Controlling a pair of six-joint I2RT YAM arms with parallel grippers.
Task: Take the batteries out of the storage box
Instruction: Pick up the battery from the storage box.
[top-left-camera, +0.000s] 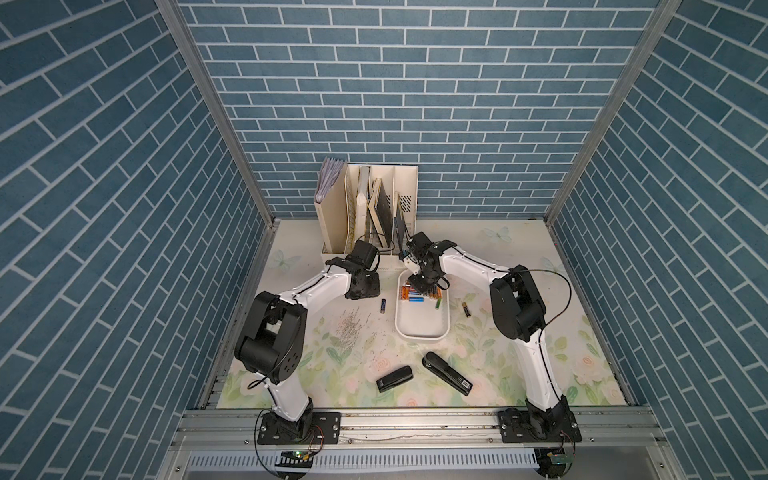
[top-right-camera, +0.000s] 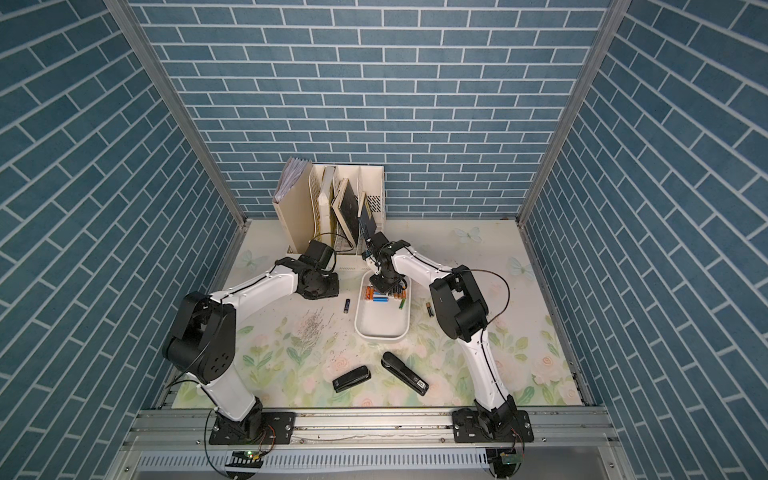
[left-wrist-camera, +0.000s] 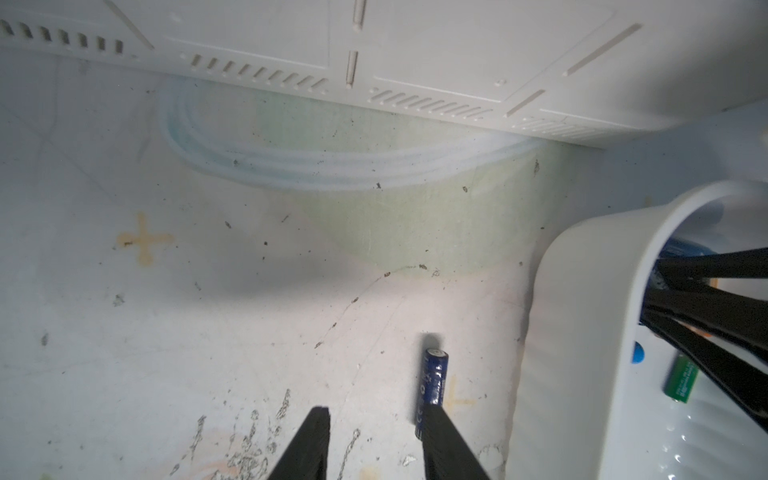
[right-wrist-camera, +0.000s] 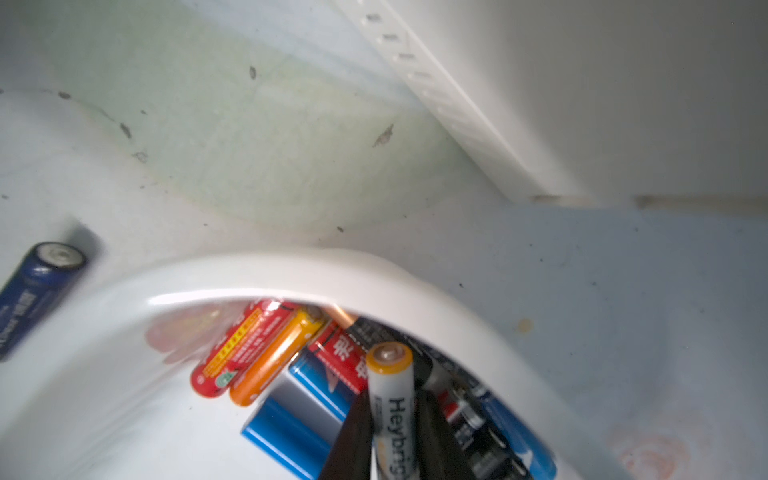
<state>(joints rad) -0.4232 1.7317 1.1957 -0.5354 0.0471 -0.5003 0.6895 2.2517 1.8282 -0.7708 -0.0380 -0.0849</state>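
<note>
Batteries (top-left-camera: 419, 296) mostly sit in the storage box (top-left-camera: 422, 324), at its far end; a blue cell (top-left-camera: 383, 305) and a black-and-gold cell (top-left-camera: 465, 309) lie on the desk (top-left-camera: 490, 365). Right end effector (right-wrist-camera: 392, 399) clamps a white-and-orange cell (right-wrist-camera: 390, 370); left end effector (left-wrist-camera: 376, 411) gapes empty.

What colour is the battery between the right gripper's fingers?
The battery is white with an orange end band; clearest in the right wrist view.
</note>
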